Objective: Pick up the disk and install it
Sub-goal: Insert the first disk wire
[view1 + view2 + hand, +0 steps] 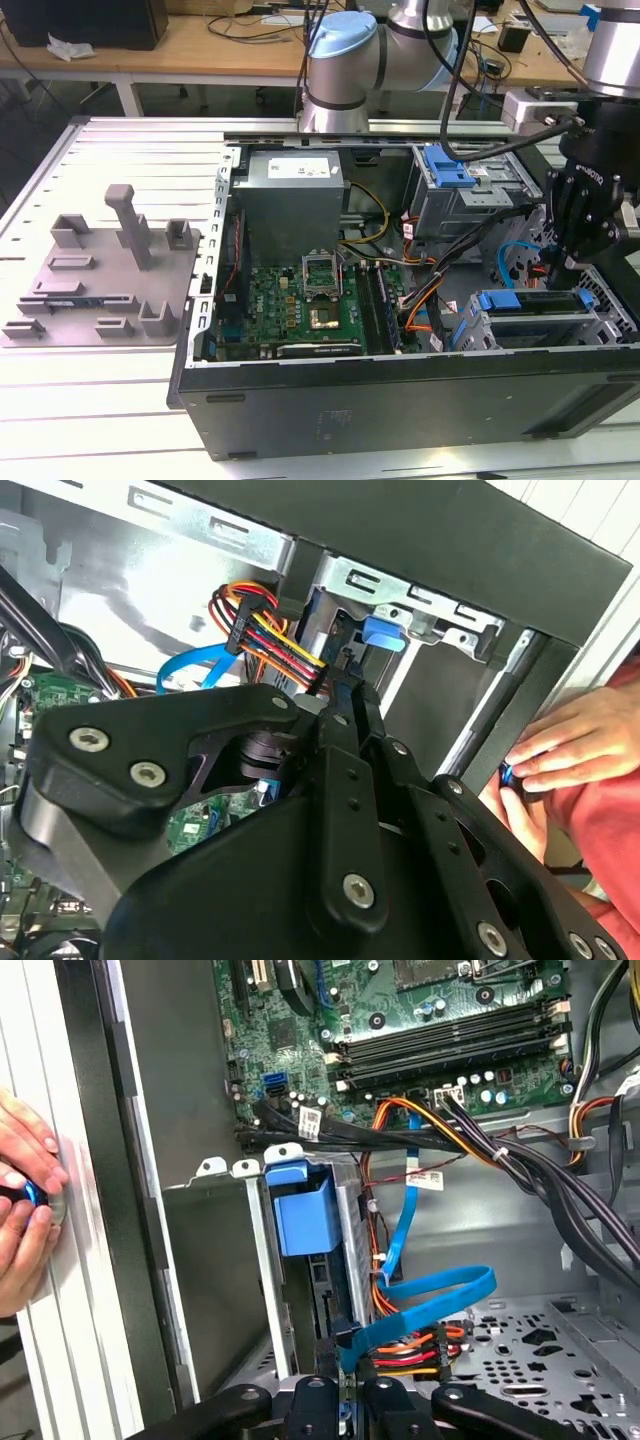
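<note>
In the exterior view the disk (525,303), a flat drive with a blue bracket, sits on edge in the silver cage (600,325) at the case's near corner, on the exterior view's right. My gripper (556,266) reaches down from above onto its top edge. Both wrist views show the gripper (347,680) (345,1405) with its fingers drawn close together, a thin blue strip between them in the first. The cage's blue plastic tab (302,1210) (383,632) lies just beyond the fingertips. Most of the disk is hidden by the cage and the gripper.
A blue data cable (430,1295) and a red-yellow-black power bundle (275,645) end right beside the fingertips. A person's hands (570,750) (25,1210) hold a small object outside the case. A grey box (290,195), motherboard (300,300) and upper bay (447,170) fill the case; a grey fixture plate (100,270) lies outside.
</note>
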Available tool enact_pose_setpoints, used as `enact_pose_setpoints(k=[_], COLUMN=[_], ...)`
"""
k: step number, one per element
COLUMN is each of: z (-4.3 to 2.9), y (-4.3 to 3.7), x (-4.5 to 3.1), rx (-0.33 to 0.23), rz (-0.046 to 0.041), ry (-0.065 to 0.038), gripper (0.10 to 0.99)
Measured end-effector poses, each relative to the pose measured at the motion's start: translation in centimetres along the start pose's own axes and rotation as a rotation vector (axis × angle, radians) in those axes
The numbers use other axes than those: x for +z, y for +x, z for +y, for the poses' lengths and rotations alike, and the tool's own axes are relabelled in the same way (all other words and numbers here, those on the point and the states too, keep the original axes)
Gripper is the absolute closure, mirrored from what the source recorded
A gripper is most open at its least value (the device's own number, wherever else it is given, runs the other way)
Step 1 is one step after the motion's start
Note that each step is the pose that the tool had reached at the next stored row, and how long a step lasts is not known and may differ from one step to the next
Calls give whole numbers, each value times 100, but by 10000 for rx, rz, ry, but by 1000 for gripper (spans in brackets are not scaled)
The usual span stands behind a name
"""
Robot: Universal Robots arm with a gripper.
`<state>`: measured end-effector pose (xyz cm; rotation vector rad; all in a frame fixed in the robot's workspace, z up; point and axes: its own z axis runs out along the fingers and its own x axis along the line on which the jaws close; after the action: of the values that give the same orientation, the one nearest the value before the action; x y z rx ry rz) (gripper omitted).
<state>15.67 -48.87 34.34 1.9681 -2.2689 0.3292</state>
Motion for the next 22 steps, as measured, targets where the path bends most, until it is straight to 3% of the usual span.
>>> enact_pose_setpoints(k=[3,9,10,13,15,22], z=[27,27,27,27,27,20], y=[26,27,28,28,30,62], x=[4,4,2,3,1,-33], rx=[-23,-28,-34,-202,-311,-555], rz=[-72,-78,-116,-410,-512,-582], ry=[11,12,10,-4,-7,-37], gripper=[918,918,918,918,918,918])
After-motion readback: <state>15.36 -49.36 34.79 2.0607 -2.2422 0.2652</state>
